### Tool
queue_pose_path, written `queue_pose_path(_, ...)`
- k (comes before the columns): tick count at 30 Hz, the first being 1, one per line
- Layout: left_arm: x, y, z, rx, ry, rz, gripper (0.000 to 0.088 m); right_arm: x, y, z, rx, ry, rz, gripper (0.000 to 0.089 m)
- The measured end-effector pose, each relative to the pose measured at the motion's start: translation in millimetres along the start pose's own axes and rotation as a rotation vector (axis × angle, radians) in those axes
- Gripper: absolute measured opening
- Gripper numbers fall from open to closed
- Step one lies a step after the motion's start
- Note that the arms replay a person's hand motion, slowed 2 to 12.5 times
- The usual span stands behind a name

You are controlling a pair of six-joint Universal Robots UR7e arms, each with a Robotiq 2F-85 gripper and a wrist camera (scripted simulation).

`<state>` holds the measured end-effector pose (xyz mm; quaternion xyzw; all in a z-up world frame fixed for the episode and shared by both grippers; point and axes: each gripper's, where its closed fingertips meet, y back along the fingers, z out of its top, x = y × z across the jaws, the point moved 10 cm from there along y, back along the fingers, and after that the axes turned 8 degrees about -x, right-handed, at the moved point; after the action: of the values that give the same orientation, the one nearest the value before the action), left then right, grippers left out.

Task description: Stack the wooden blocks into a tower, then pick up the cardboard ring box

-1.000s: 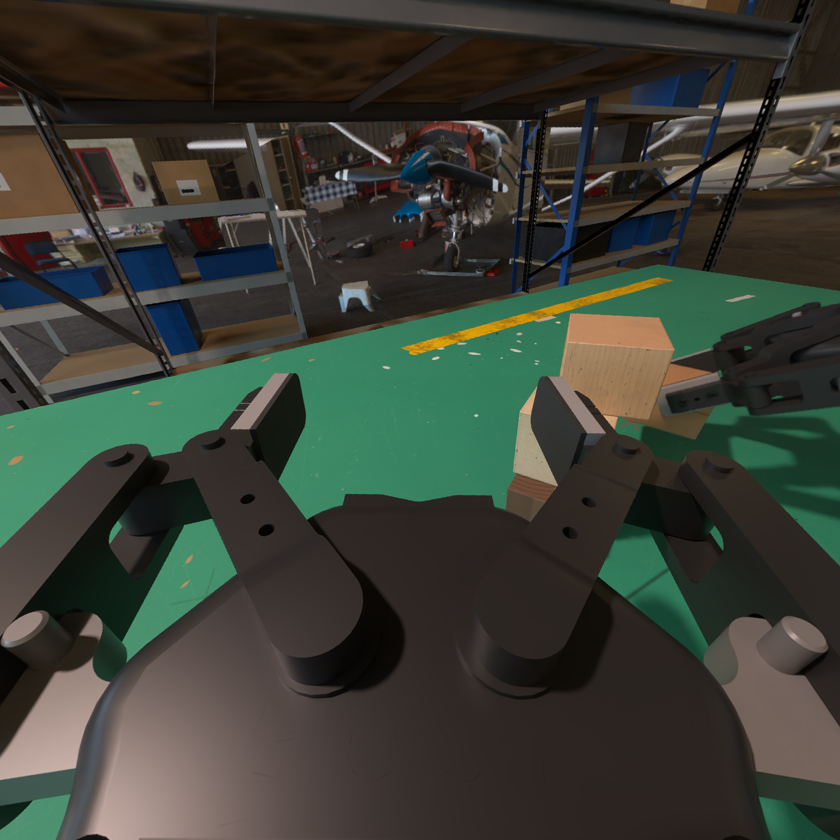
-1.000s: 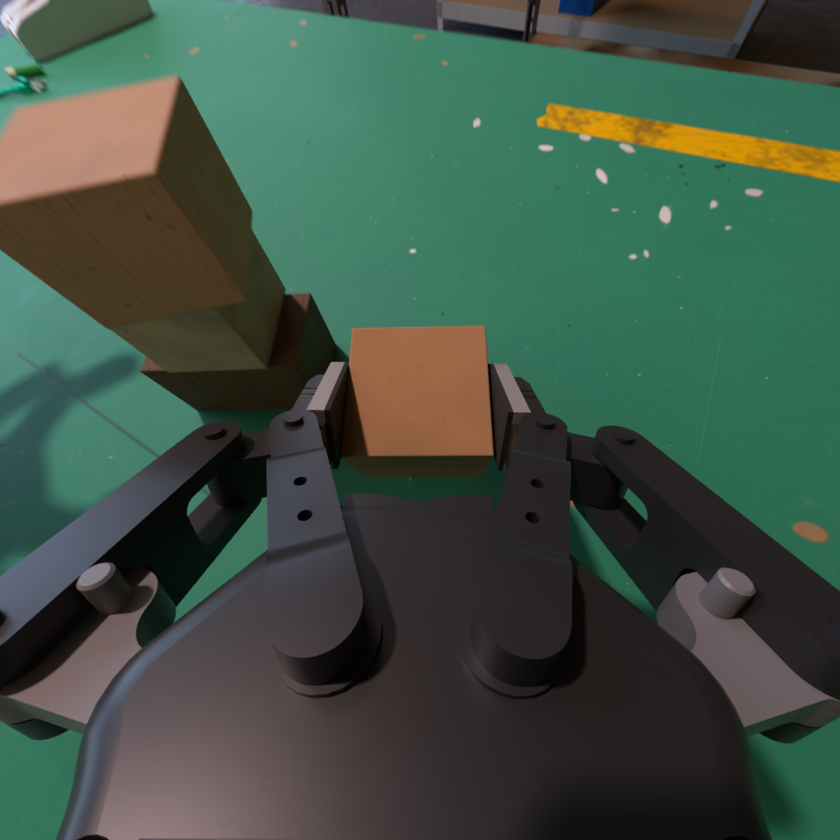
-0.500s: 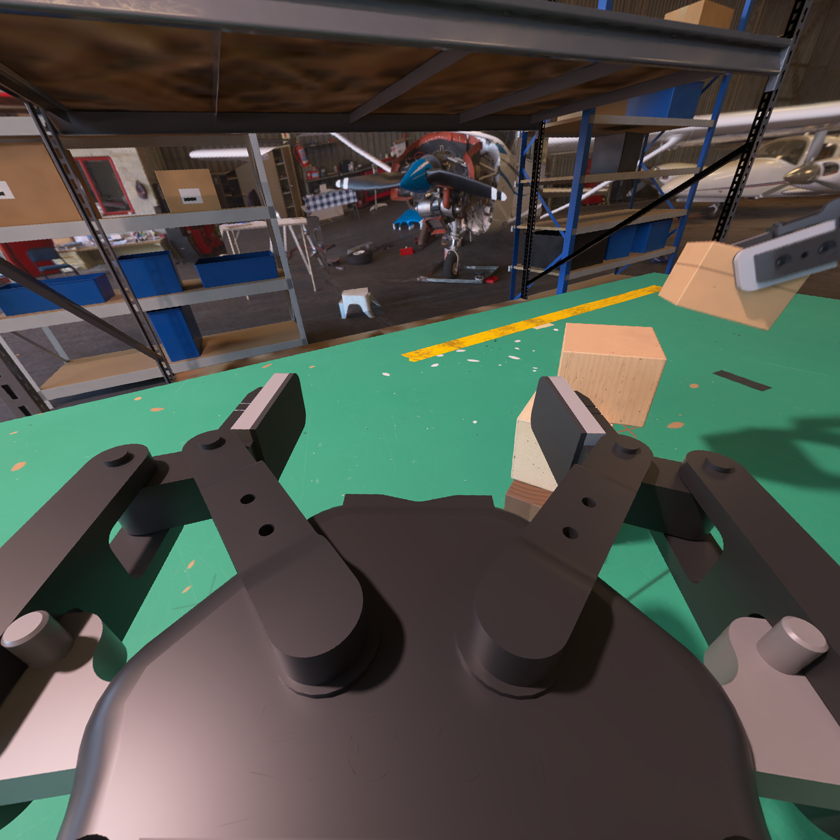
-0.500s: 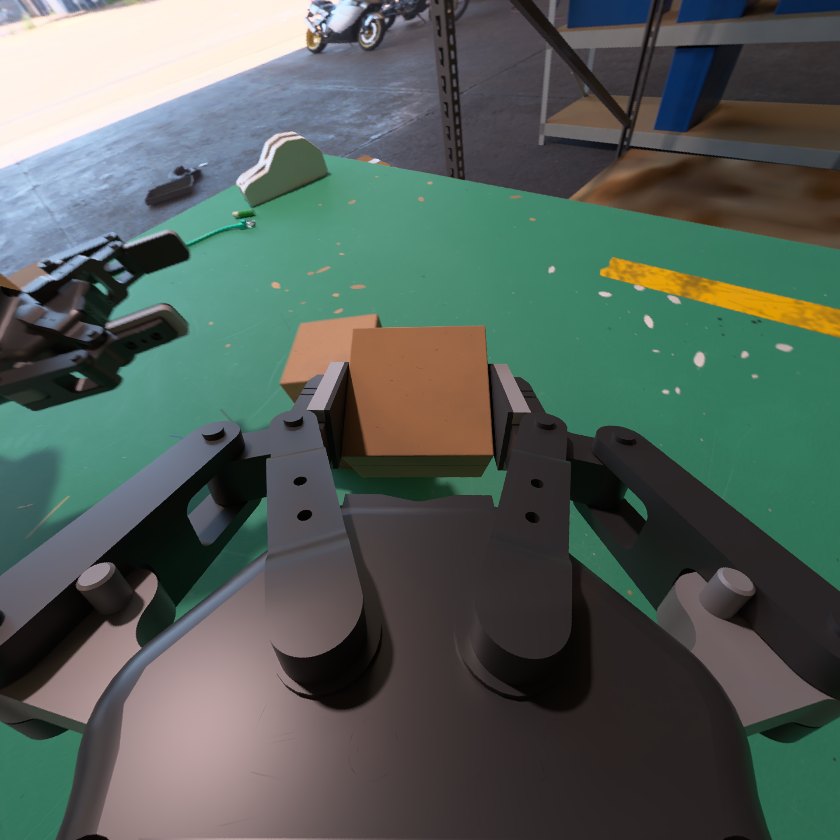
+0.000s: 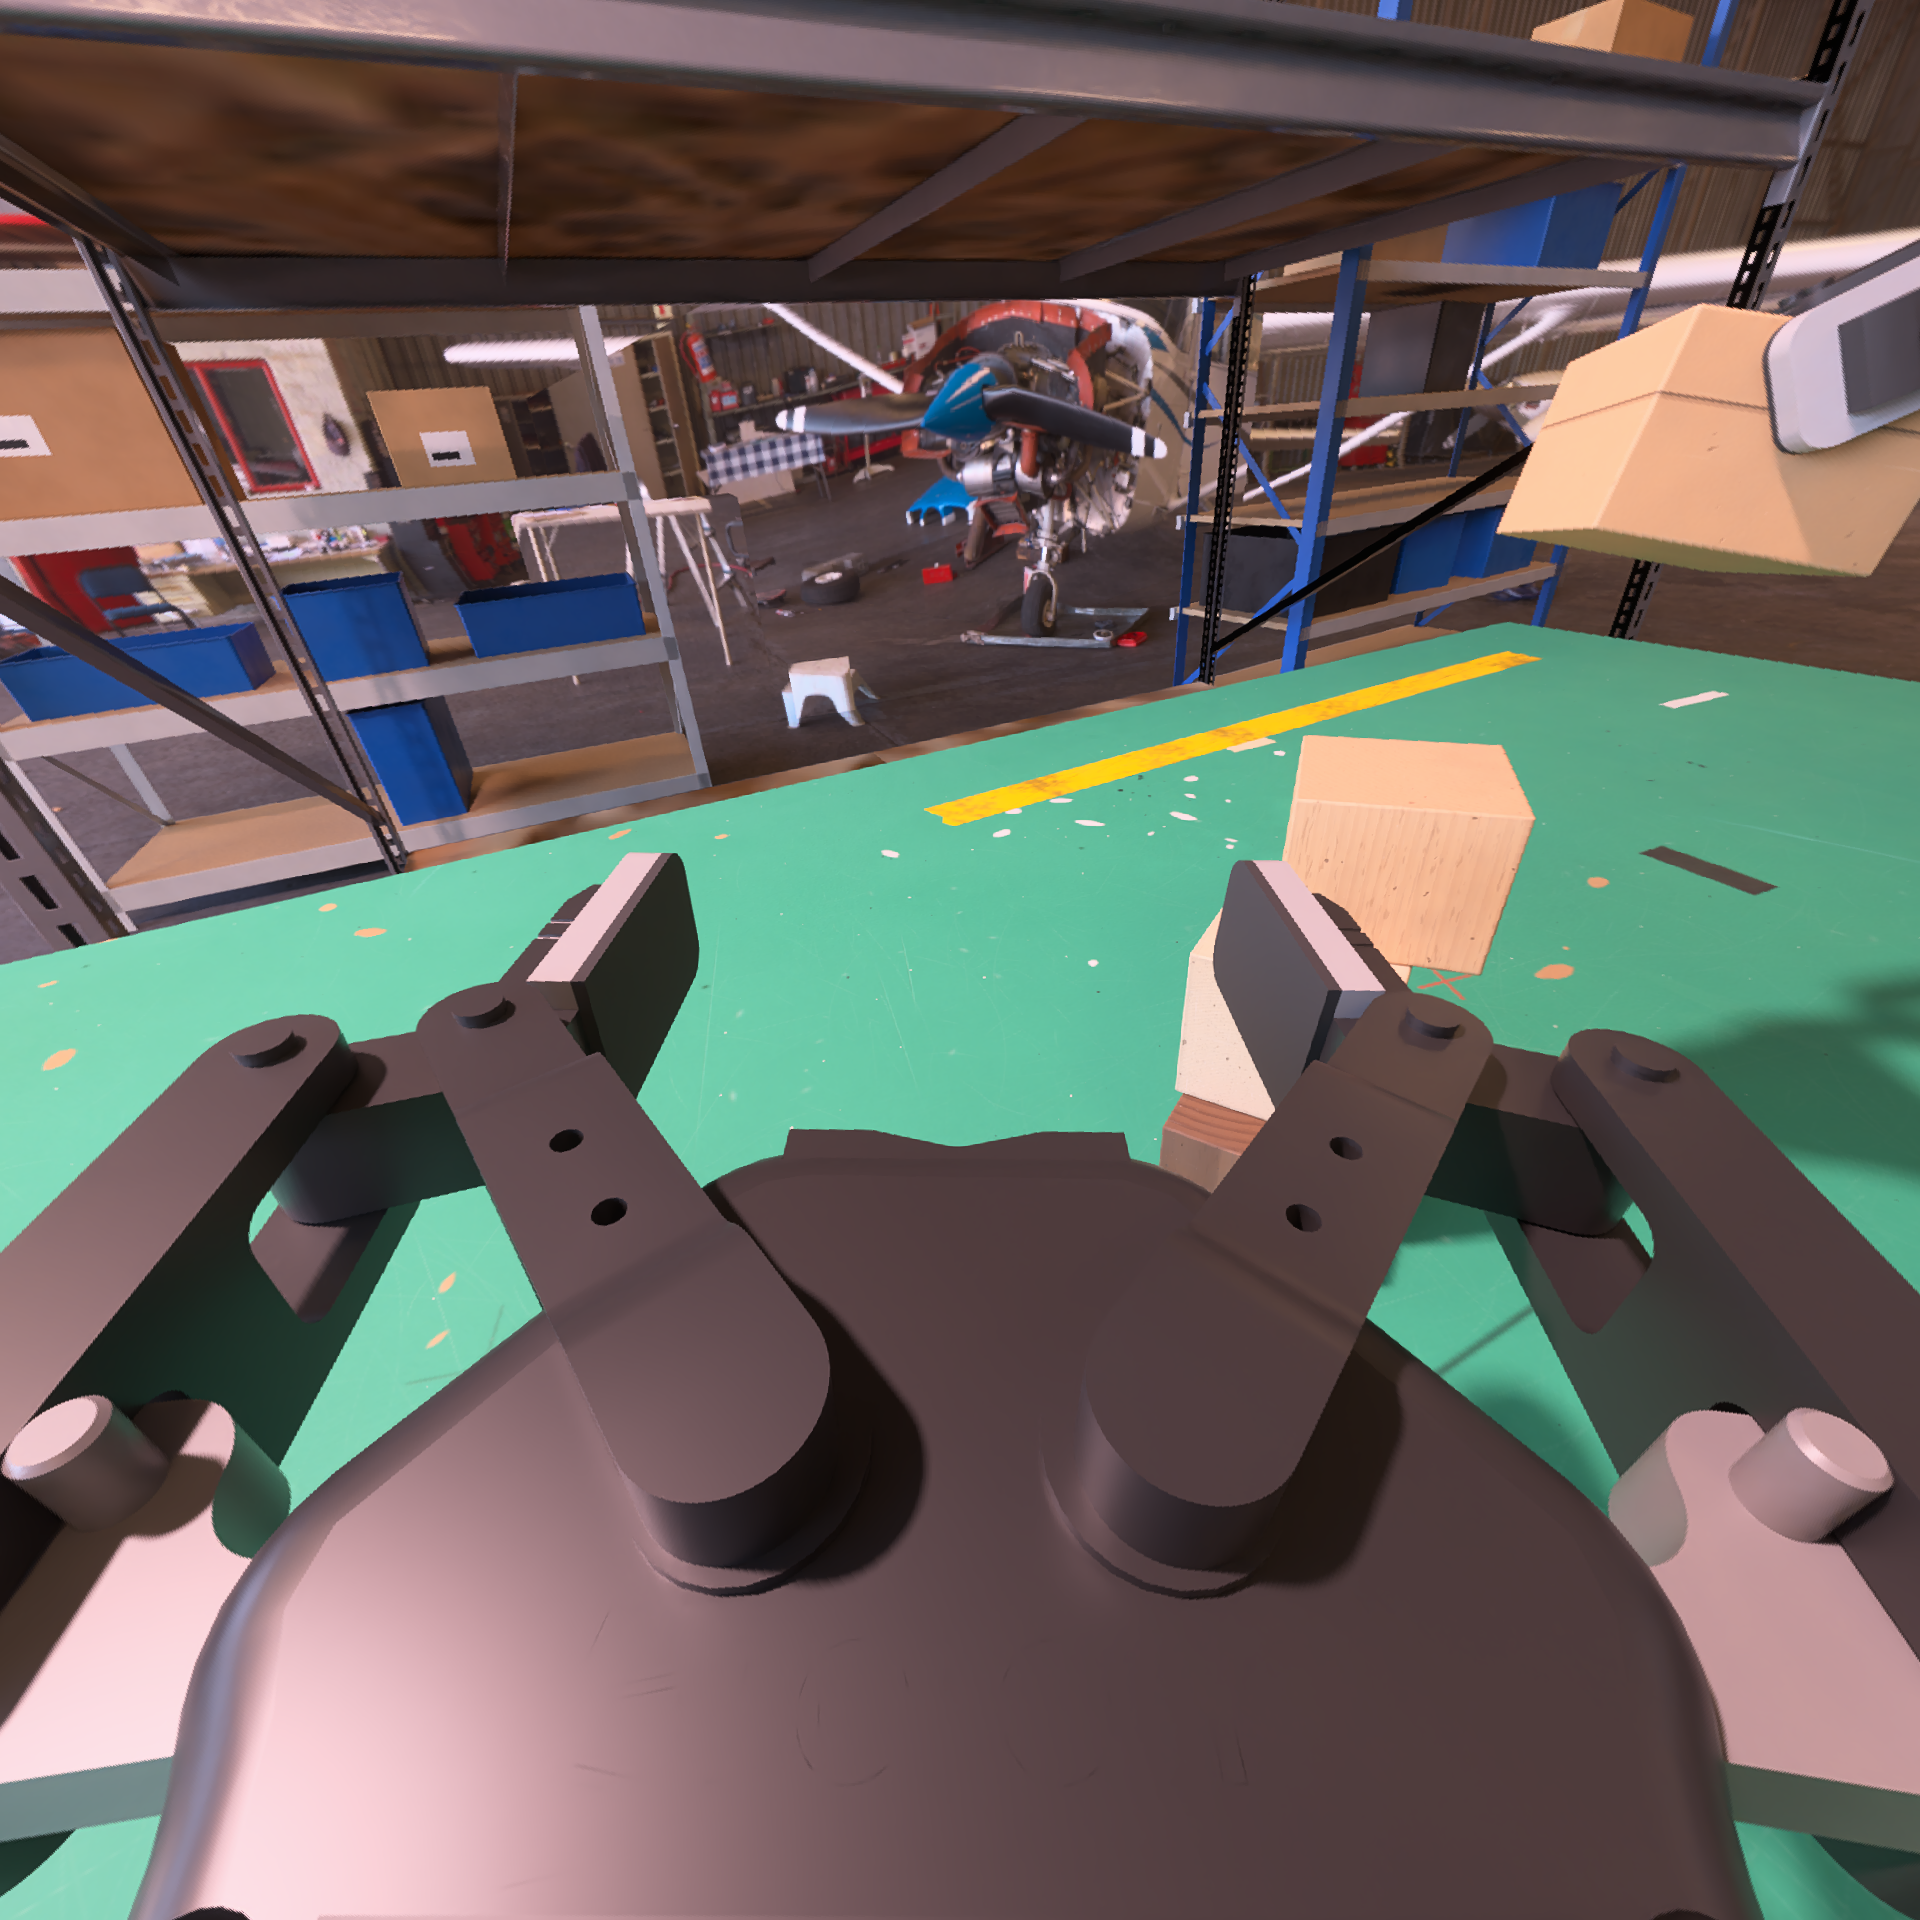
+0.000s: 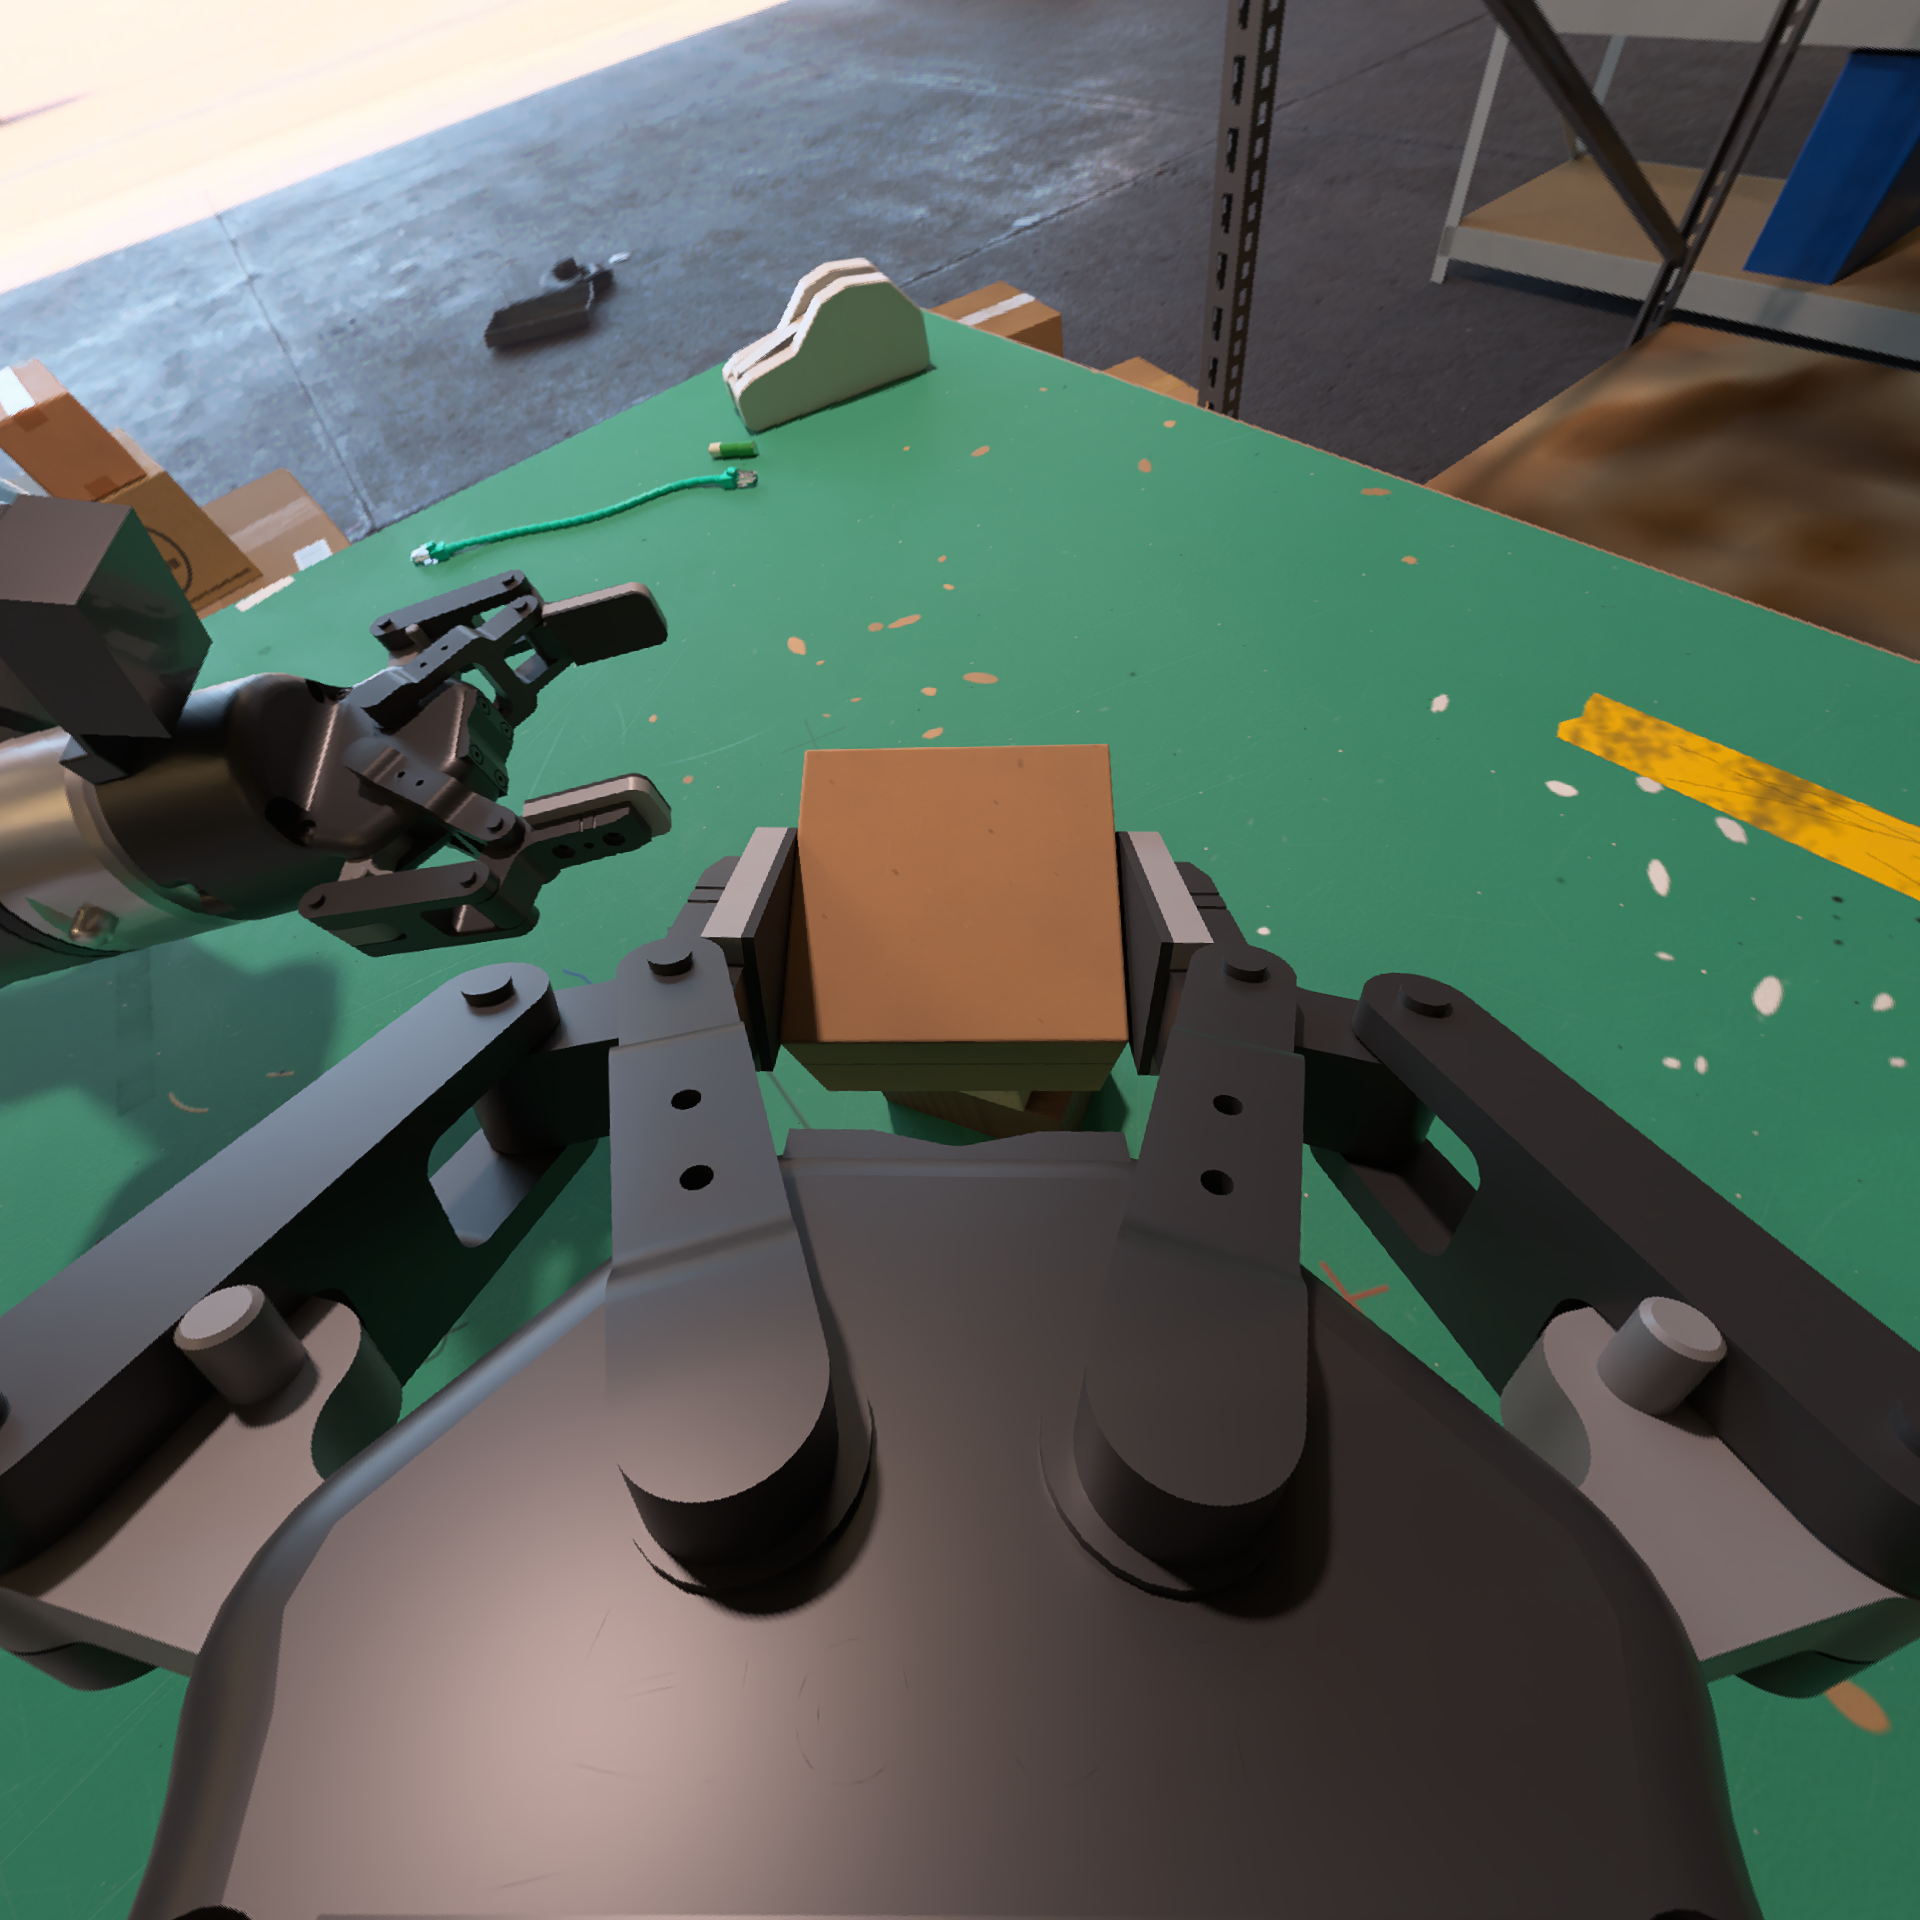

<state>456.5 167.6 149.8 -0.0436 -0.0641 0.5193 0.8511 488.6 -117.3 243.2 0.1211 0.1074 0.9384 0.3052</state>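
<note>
Green tabletop point(image 5: 883, 966) fills the lower left wrist view, with metal shelving point(image 5: 343, 582) and a small aircraft point(image 5: 1018, 436) in the hangar behind. Low over it, the left gripper point(image 5: 935, 935) has its fingers spread wide with nothing between them. Just beyond its right finger stands the tower of wooden blocks point(image 5: 1403, 852), a pale cube on top, a lighter block and a dark one beneath. High to the right, off the table, hangs the cardboard ring box point(image 5: 1683, 457), one finger pad of the other gripper pressed to its side. From the right wrist view, the right gripper point(image 6: 956, 935) is clamped on the ring box point(image 6: 956, 894), both pads flat against its sides, above the table point(image 6: 1247, 644). Ahead to its left sits the left gripper point(image 6: 597, 717), spread wide, with a green cable point(image 6: 582, 514) beyond.
</note>
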Motion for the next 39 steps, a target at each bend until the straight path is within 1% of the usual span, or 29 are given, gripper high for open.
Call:
queue_pose_path(7,0.8,0.0,-1.3,0.005,0.007,-0.002,0.0854,8.6,-18.1,7.0,0.052,0.04,0.023,0.0511)
queue_pose_path(15,1.0,-0.6,-2.4,0.006,0.015,-0.009,0.0854,11.8,-34.0,6.8,0.134,0.079,-0.009,0.0511)
queue_pose_path(20,0.5,-1.3,-3.2,0.01,0.018,-0.014,0.0854,13.3,-40.3,5.5,0.169,0.091,-0.019,0.0511)
queue_pose_path(39,-2.8,-3.4,-4.5,0.035,-0.009,-0.028,0.0854,11.6,-53.4,1.3,0.211,0.106,-0.018,0.0511)
